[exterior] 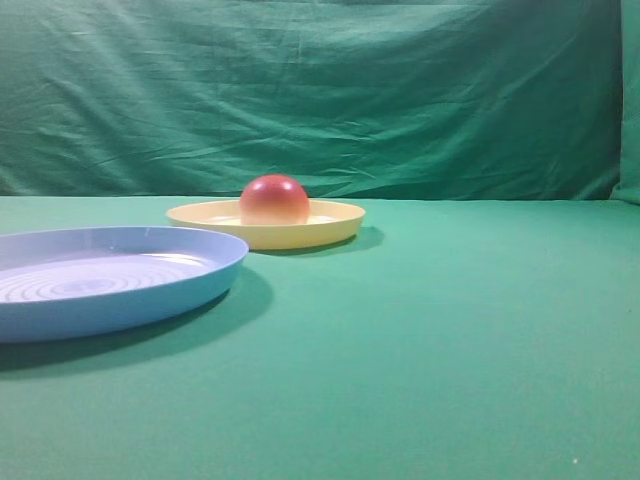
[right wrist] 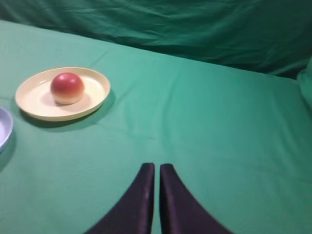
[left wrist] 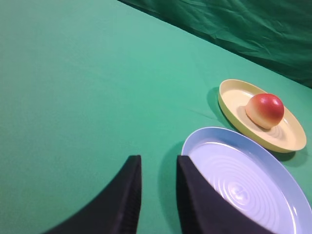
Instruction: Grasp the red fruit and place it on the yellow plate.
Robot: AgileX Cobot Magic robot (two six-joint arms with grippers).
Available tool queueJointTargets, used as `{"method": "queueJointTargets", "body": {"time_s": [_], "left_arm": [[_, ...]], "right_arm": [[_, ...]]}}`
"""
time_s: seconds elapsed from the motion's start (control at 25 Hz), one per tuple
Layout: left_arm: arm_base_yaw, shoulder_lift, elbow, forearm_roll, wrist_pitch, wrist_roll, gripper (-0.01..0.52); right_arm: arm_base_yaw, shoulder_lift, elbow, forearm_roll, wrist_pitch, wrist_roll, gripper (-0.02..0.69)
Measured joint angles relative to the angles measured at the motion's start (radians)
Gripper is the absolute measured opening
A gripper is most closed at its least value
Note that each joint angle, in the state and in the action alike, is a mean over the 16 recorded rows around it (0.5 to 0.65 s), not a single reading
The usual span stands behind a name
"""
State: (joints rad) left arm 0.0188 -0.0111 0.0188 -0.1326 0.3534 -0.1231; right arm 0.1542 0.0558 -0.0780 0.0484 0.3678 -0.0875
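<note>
Right wrist view showed the red fruit sitting on the yellow plate, far ahead and to the left of the right gripper, whose jaws were pressed together and held nothing. The left gripper had a small gap between its jaws, also empty, just beside the blue plate. The fruit was round, without a clear long axis. I judged the task finished.
</note>
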Motion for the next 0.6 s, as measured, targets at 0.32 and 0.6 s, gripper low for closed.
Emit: {"method": "queueJointTargets", "body": {"time_s": [0.32,0.6], "left_arm": [[0.000,0.000,0.000,0.000,0.000,0.000,0.157],[0.000,0.000,0.000,0.000,0.000,0.000,0.157]], "right_arm": [[-0.034,-0.066,0.097,0.000,-0.009,0.000,0.000],[-0.034,-0.068,0.105,0.000,0.003,0.002,0.000]]}}
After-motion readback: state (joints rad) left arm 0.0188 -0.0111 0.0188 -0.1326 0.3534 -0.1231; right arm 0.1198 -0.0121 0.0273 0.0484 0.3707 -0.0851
